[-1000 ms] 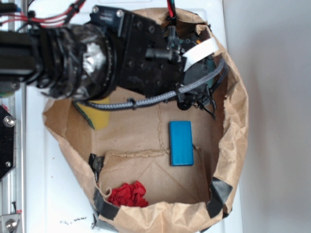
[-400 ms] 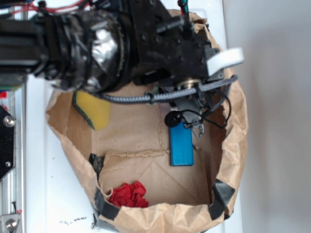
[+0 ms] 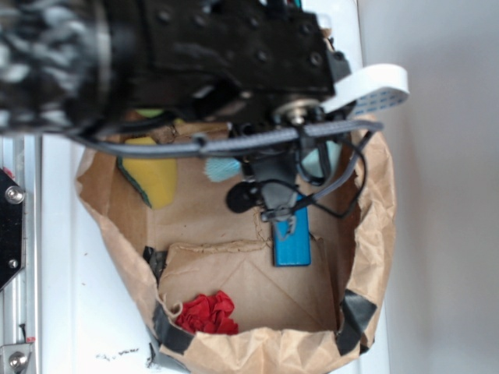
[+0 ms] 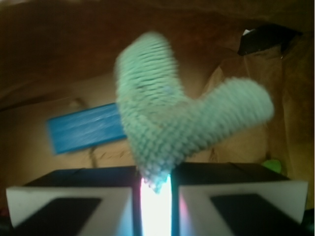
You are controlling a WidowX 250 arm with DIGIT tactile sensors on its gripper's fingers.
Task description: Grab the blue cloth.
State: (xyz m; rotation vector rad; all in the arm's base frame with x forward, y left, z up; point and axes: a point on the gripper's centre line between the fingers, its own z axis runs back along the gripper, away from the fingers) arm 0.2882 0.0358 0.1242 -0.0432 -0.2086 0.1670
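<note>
Fingers (image 4: 69,206) of the gripper (image 4: 155,196) are seen in the wrist view drawn close together on the blue cloth (image 4: 170,130), with only a narrow bright gap left between them where the cloth's lower point is pinched. The cloth is held clear of the bag floor, its coarse knit spread upward into two lobes, one upright and one stretched to the right. In the exterior view, pale teal patches of the cloth (image 3: 222,167) are glimpsed beneath the black arm (image 3: 195,62), which is blurred across the top. A blue block (image 3: 291,248) is seen lying flat on the floor of the paper bag (image 3: 374,234), just below the gripper. A yellow sponge (image 3: 152,175) is set against the left wall, and a red cloth (image 3: 207,312) is bunched near the front edge.
</note>
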